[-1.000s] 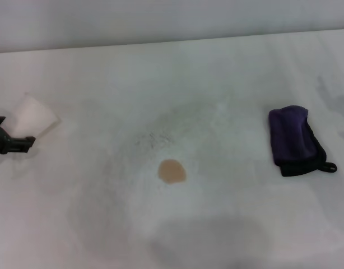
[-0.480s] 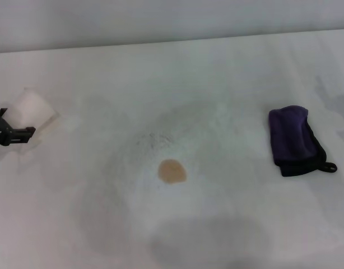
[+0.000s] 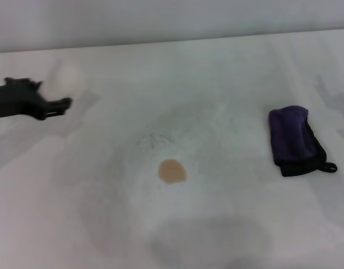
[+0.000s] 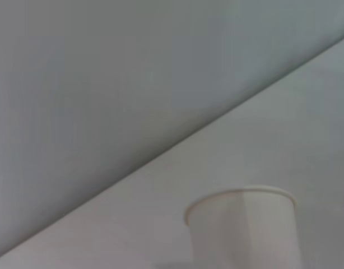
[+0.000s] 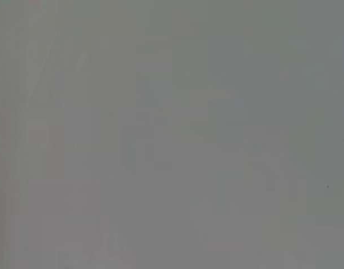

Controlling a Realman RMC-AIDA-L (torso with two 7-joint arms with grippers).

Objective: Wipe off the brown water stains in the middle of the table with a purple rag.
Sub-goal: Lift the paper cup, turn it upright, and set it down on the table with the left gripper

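1. Purple cloth is what you are after: the purple rag is lying folded on the right side of the table, its black edging and small loop at the end nearer you.
2. The brown water stain is sitting in the middle of the tabletop, well apart from the rag and to its left, and it is looking untouched.
3. Your left gripper is reaching in from the left edge with its tip pointing toward the centre; a white paper cup is showing close ahead of its wrist camera, and the claw is gripping that cup.
4. Your right gripper is showing only as a dark sliver at the far right edge of the head view, and its wrist view is giving nothing but flat grey, so the state of that claw cannot be told.
5. The relation to watch: the rag is lying on the robot's right, far from the left gripper and across the stain from it, so the right arm is clearly the nearer one.
6. The rag's long axis is running roughly front to back, so I judge a grasp across its short width the easier take.
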